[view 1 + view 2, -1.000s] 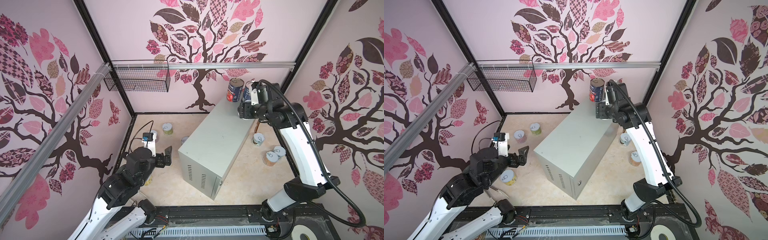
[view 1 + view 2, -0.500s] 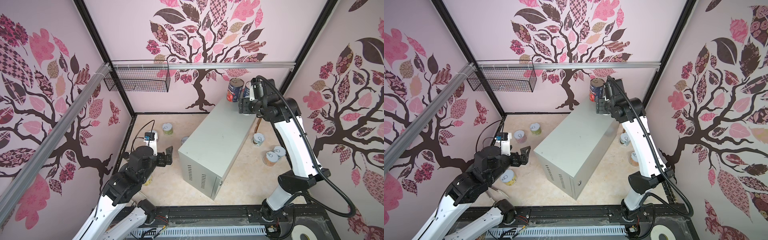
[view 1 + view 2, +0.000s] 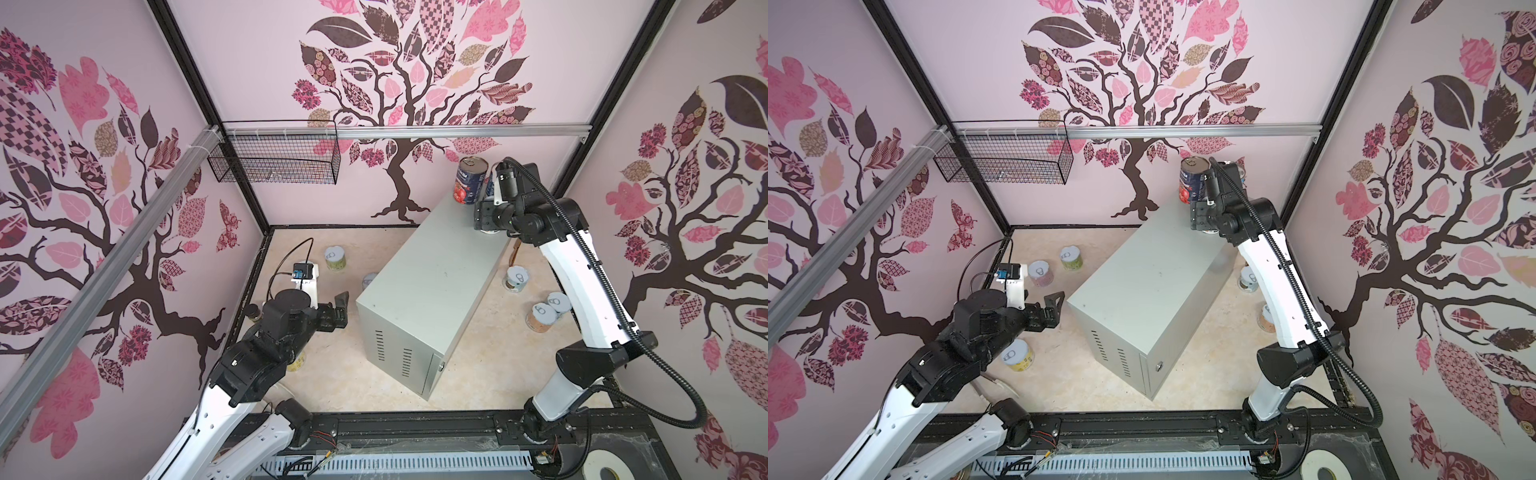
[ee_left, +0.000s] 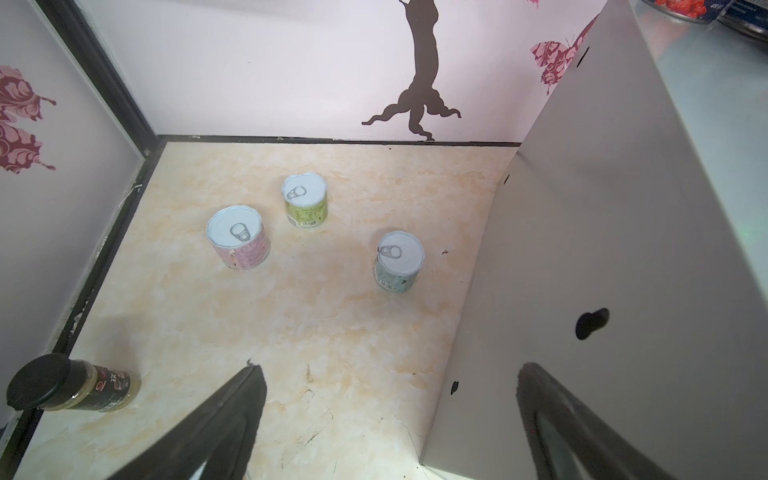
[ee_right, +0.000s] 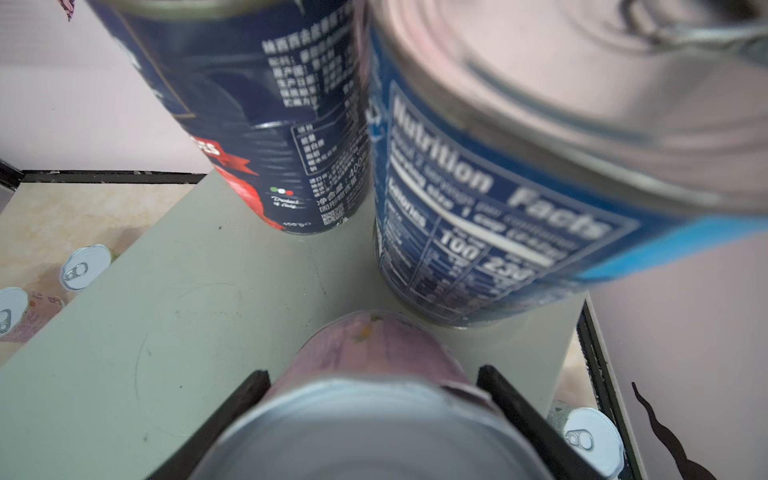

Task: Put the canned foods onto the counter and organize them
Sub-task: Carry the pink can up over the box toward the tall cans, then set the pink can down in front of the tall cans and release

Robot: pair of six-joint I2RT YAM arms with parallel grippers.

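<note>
The counter [image 3: 432, 286] [image 3: 1142, 291] is a long grey metal box lying on the floor. Two tall canned foods stand at its far end: a dark blue and red can [image 3: 471, 183] [image 5: 266, 124] and a blue can [image 5: 498, 187]. My right gripper [image 5: 372, 372] [image 3: 488, 226] is shut on a short pink can [image 5: 374, 361], held low over the counter top just in front of them. My left gripper [image 4: 390, 370] [image 3: 338, 309] hangs open and empty over the floor, left of the counter. Beyond it stand a pink can [image 4: 239, 241], a green can [image 4: 305, 199] and a pale green can [image 4: 399, 259].
A yellow can [image 3: 1017, 353] sits under my left arm. Three more short cans [image 3: 517, 278] [image 3: 559, 301] [image 3: 542, 318] stand on the floor right of the counter. A dark jar [image 4: 66, 388] lies by the left wall. A black wire basket [image 3: 274, 162] hangs at the back left.
My right arm's elbow has swung in while its gripper stayed with the pink can at the counter's far end. The left arm has barely shifted.
</note>
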